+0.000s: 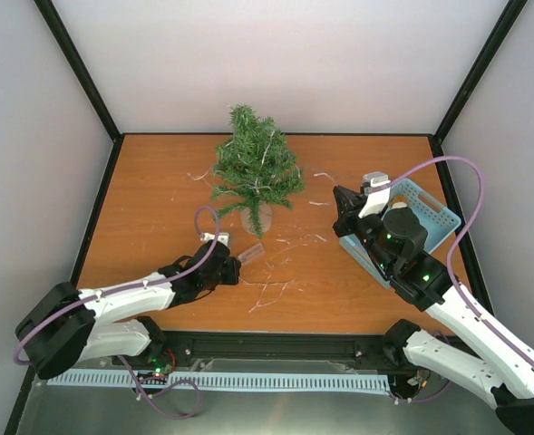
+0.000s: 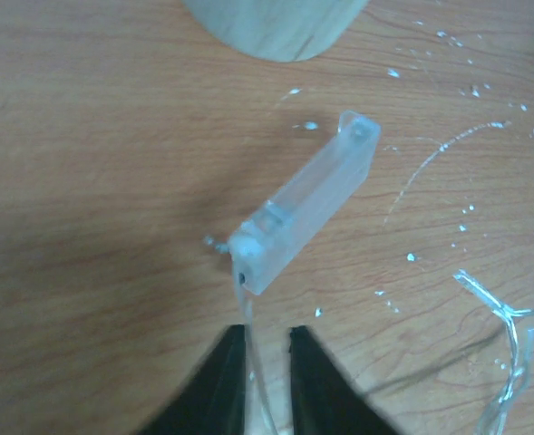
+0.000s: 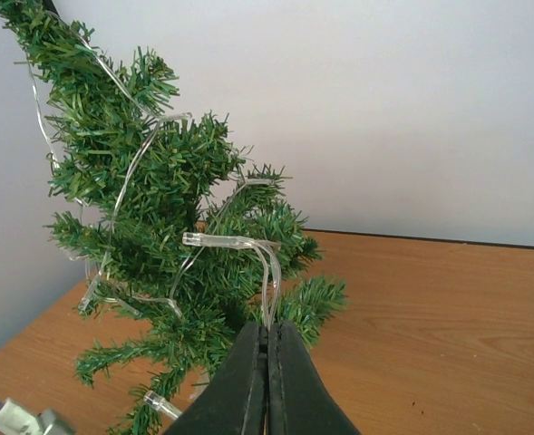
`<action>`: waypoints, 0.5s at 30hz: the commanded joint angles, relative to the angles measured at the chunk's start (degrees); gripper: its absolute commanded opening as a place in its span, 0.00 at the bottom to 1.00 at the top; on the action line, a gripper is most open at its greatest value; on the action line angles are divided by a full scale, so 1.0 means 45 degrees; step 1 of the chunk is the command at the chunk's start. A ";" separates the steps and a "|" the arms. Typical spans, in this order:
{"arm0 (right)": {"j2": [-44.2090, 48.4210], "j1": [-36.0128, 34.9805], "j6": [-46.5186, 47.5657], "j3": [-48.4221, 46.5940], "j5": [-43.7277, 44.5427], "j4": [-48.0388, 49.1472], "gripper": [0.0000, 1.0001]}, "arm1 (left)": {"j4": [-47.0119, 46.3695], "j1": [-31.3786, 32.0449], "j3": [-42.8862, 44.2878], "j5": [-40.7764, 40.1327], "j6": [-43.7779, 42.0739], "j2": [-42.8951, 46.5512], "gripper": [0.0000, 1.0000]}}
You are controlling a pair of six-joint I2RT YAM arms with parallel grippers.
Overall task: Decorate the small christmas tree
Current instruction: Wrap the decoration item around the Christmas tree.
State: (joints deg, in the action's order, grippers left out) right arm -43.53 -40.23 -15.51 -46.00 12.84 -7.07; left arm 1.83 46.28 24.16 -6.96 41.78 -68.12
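Observation:
The small christmas tree (image 1: 256, 172) stands at the back middle of the table on a pale base (image 2: 276, 23). A clear light string (image 3: 126, 181) is draped over its branches. My right gripper (image 3: 268, 328) is shut on a loop of that string, whose bulb (image 3: 199, 240) sticks out beside the tree; in the top view this gripper (image 1: 342, 207) hovers right of the tree. My left gripper (image 2: 268, 333) is low on the table with its jaws drawn close around the thin wire leading into the clear battery box (image 2: 307, 204). From above, the left gripper (image 1: 230, 270) sits just left of the box (image 1: 251, 251).
A blue basket (image 1: 421, 217) stands at the right, under the right arm. Loose silvery wire (image 1: 271, 290) and small glittery flecks lie on the wood in front of the tree; a strand of that wire (image 2: 507, 344) runs right of the left gripper. Black posts frame the table's corners.

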 commanded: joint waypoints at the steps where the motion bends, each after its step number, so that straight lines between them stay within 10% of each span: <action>1: 0.0141 -0.0006 -0.0081 0.0198 0.0021 0.0172 0.03 | 0.0850 0.0084 -0.0131 -0.0354 0.0500 0.0591 0.29; 6: 0.0094 -0.0006 -0.0122 0.0193 -0.0069 0.0224 0.03 | 0.0092 0.0083 0.0498 0.0007 -0.1204 0.0673 0.54; 15: 0.0148 -0.0011 -0.0186 0.0079 -0.0136 0.0165 0.03 | -0.0633 -0.0188 0.1876 0.0581 -0.3969 -0.1942 0.59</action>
State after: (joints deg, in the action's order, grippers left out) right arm -43.51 -40.23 -15.77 -45.47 12.23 -7.05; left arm 1.08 45.98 29.47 -4.89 29.78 -73.56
